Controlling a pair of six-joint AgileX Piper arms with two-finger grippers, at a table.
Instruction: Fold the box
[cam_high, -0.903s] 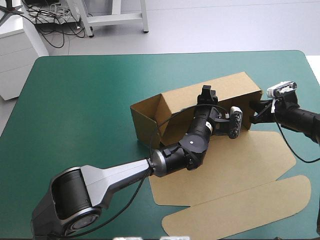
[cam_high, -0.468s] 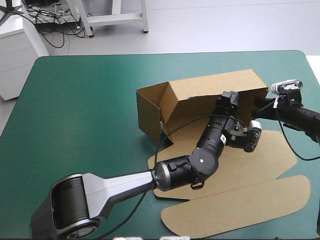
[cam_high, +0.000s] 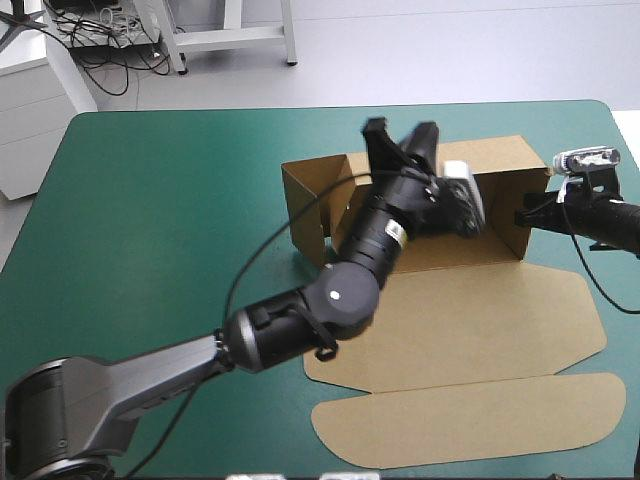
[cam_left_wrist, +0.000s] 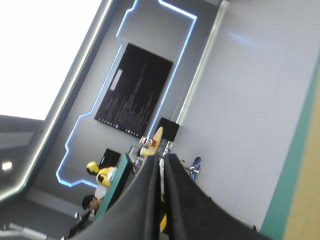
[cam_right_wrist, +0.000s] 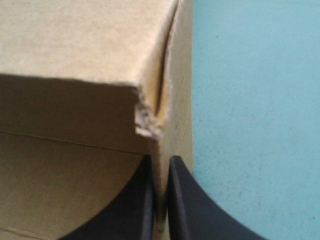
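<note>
right now the box (cam_high: 470, 320) sits right of the middle of the teal-green cover (cam_high: 170, 220). its far wall and both end walls stand up, and its lid lies flat on the near side. our right gripper (cam_high: 527, 215) pinches the right end wall, and in its wrist view the black fingers (cam_right_wrist: 187, 200) are all but together with the brown board between them. our left gripper (cam_high: 400, 150) hangs above the far wall, pressed together on nothing, and its wrist view looks out level instead of at the board.

we judge the step in hand to be firming up the end walls. to do it well, we should hold the right pinch steady and avoid any twist, because the corner just ahead of those fingers looks frayed and could tear. we'd bring the left gripper down inside the tray and push along the creases, not across a panel. we'd press gently enough that the whole box doesn't slide on the cover.
</note>
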